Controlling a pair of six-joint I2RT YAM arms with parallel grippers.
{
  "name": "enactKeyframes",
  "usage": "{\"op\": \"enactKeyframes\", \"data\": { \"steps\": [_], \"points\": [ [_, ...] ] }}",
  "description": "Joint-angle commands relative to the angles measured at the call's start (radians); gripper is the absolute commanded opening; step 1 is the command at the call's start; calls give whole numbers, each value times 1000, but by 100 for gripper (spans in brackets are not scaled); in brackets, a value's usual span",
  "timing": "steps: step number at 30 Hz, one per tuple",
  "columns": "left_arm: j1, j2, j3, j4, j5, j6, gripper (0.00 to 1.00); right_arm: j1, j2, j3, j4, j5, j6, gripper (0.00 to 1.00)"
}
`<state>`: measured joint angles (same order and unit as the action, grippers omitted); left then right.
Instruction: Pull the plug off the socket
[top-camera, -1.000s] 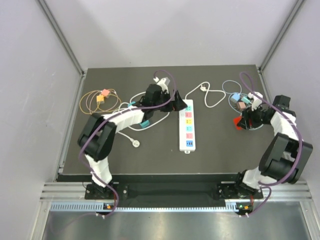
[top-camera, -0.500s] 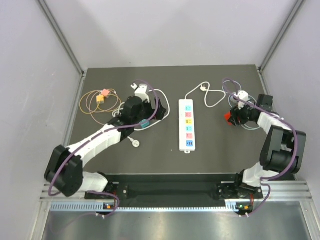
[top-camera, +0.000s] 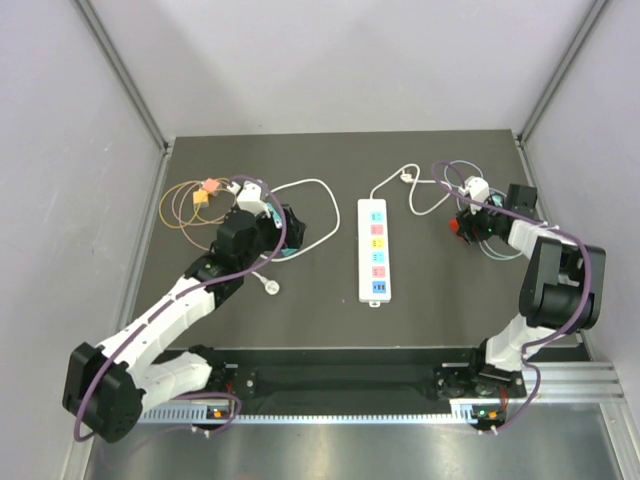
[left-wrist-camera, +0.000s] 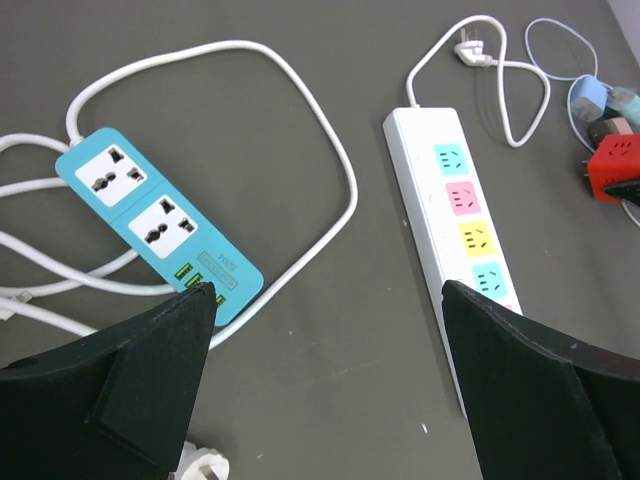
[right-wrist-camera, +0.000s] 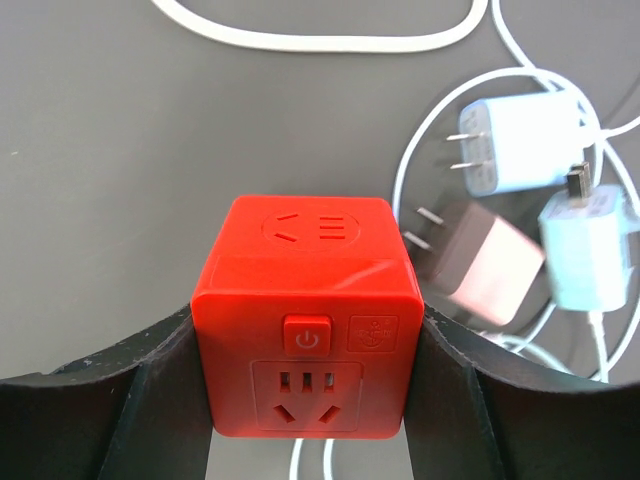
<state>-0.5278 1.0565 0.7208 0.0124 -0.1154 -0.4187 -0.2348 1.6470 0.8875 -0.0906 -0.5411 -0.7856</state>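
Swung leftward off the socket, my left gripper now hangs wide open and empty over the one teal power strip, well left of the socket. The one socket lies flat, its visible outlets bare. Right of the socket, my right gripper clamps the single red cube plug by its flat sides. I judge it light, rigid, smooth plastic, apt to slip. Three chargers lie farther right of the socket.
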Motion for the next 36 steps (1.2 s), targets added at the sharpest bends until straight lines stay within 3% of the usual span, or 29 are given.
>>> {"op": "enactKeyframes", "data": {
  "steps": [1, 4, 7, 13, 18, 21, 22, 36],
  "points": [
    [5, -33, -18, -8, -17, -14, 99, 6, 27, 39, 40, 6, -49, 45],
    [5, -58, -37, -46, -20, -22, 99, 5, 14, 15, 46, 23, -69, 59],
    [5, -75, -50, -58, -23, -29, 99, -4, -10, -13, 46, 17, -72, 65],
    [5, -107, -72, -75, -9, -45, 99, -23, -58, -45, 38, -11, -55, 74],
    [5, -128, -73, -92, -3, -55, 99, -26, -88, -56, 29, -17, -35, 75],
    [6, -145, -73, -106, -6, -57, 99, -31, -130, -48, 25, -26, -12, 87],
    [6, -153, -73, -109, -6, -58, 99, -32, -142, -44, 12, -29, -7, 99],
    [6, -230, -75, -167, -9, -83, 99, -37, -332, 16, -103, -125, 71, 100]
  ]
}}
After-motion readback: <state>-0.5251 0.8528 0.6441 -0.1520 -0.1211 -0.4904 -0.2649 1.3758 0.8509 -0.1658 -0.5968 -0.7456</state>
